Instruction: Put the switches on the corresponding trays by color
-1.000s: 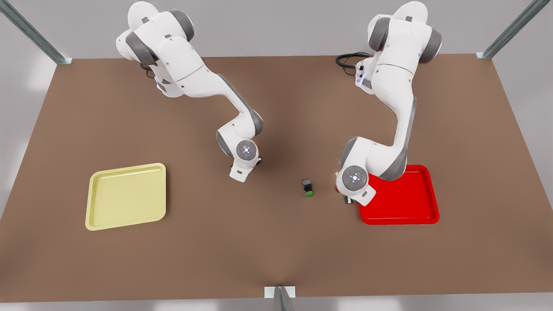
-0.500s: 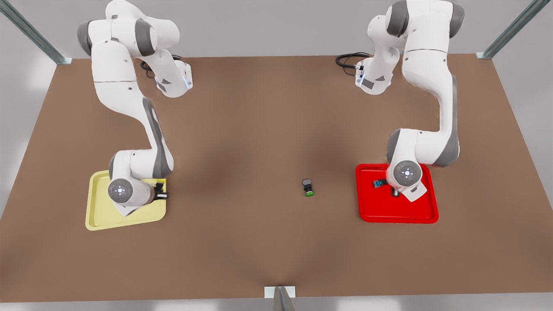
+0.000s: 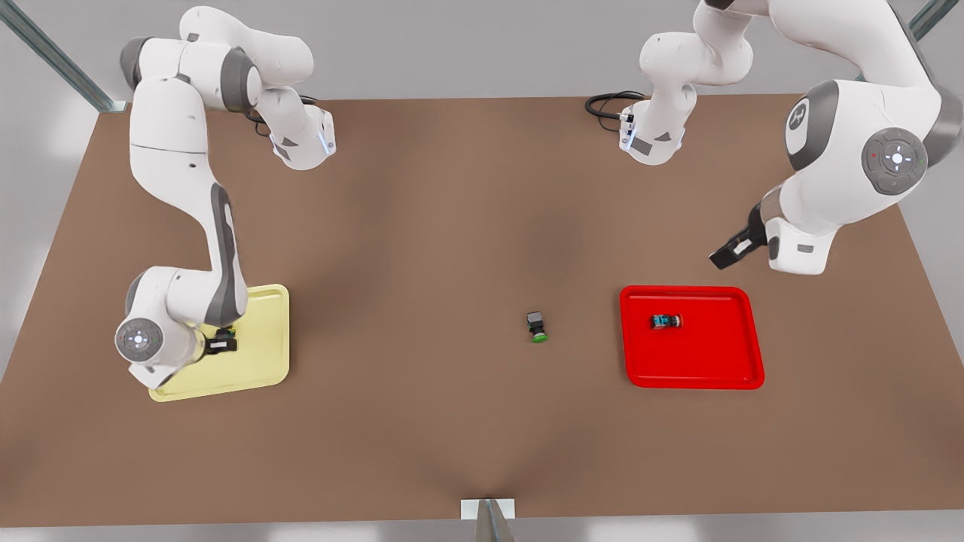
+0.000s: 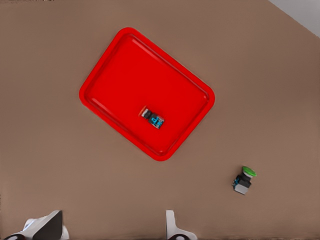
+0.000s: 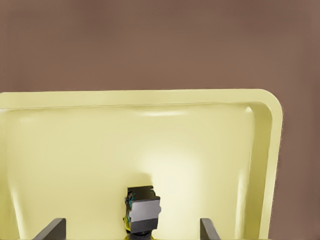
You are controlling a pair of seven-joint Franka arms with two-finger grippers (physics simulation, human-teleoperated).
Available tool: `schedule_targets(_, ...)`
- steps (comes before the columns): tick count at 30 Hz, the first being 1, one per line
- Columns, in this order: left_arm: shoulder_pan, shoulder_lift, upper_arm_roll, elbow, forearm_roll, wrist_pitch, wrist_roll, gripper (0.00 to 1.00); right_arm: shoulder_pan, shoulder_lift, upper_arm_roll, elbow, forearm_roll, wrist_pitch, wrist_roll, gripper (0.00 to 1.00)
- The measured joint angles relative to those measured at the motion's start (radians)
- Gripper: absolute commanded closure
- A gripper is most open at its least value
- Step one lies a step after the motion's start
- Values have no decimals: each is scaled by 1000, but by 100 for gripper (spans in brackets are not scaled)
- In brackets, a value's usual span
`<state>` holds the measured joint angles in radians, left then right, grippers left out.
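Note:
The red switch (image 3: 666,321) (image 4: 152,118) lies on its side inside the red tray (image 3: 708,354) (image 4: 125,70). My left gripper (image 3: 724,256) (image 4: 112,235) hangs open high above the table, behind the red tray at the front view's right. Inside the yellow tray (image 3: 260,354) (image 5: 200,140) sits the yellow switch (image 5: 142,212), its dark body towards the camera. My right gripper (image 3: 224,343) (image 5: 130,232) is low over it, open, with its fingers wide on either side of the switch and not touching it.
A third switch with a green cap (image 3: 537,327) (image 4: 243,180) lies on the brown table between the two trays. A black cable (image 3: 606,105) coils at the back near one arm's base. Metal frame posts stand at the table's corners.
My left gripper has lifted off the red tray and swung back to the front view's right, leaving the red switch there. My right gripper has shifted slightly left over the yellow tray.

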<state>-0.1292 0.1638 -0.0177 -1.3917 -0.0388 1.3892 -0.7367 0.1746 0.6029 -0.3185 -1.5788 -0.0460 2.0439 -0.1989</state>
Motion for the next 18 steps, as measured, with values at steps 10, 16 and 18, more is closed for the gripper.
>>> schedule_targets(10,2,1,1,0,-20,-13,300,0,-98,-341,26,210,-22,-397,-106,0)
schedule_targets(16,2,1,1,0,-21,-16,414,0,-115,-390,96,192,-31,-504,-131,0)
schedule_targets(18,2,1,1,0,-21,-18,445,0,-123,-399,104,186,-32,-524,-135,0)
